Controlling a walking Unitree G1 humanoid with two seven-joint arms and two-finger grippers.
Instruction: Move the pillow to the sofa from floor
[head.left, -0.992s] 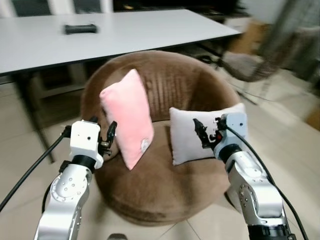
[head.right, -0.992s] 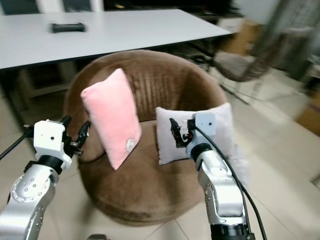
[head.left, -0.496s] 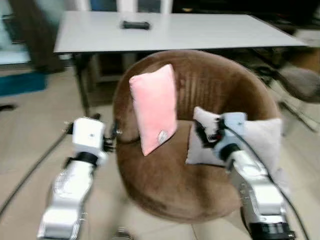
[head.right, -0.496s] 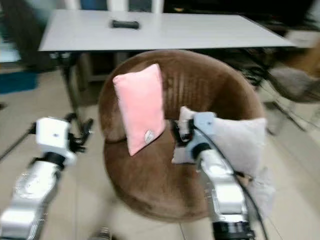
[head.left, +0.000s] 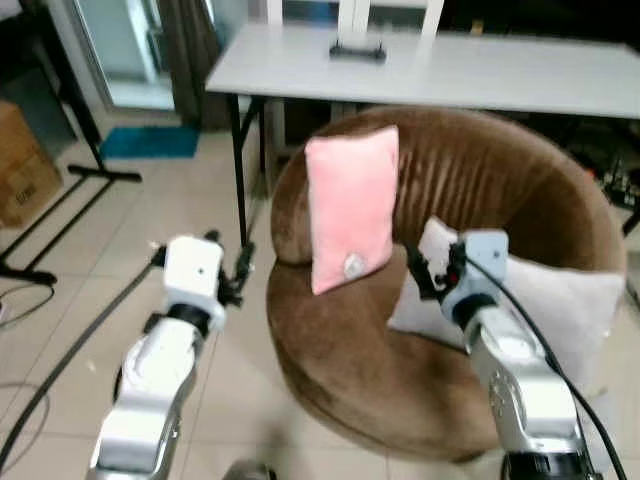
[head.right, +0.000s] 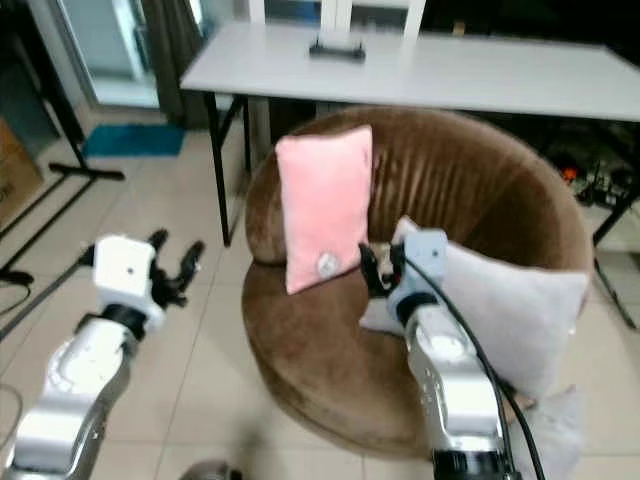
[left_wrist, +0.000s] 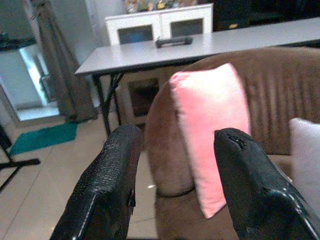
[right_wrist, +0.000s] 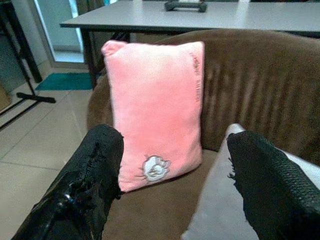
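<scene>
Tiled floor (head.left: 60, 300), centre frame brown sofa (head.left: 520, 210) carrying pink pillow (head.left: 350, 220); looking soft, light, best pinching an edge. Left tool (head.left: 240, 275) and right tool (head.left: 425, 275) both spread, holding nothing.

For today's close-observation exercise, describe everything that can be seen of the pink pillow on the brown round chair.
The pink pillow is a soft, plush-looking rectangle standing upright on its short end, leaning against the ribbed backrest of the brown round chair. A small white embroidered patch sits near its lower edge, and faint lettering runs along one side seam. Its bottom rests on the seat. A grey pillow lies beside it on the robot's right; whether they touch cannot be told. Neither gripper touches it.
</scene>
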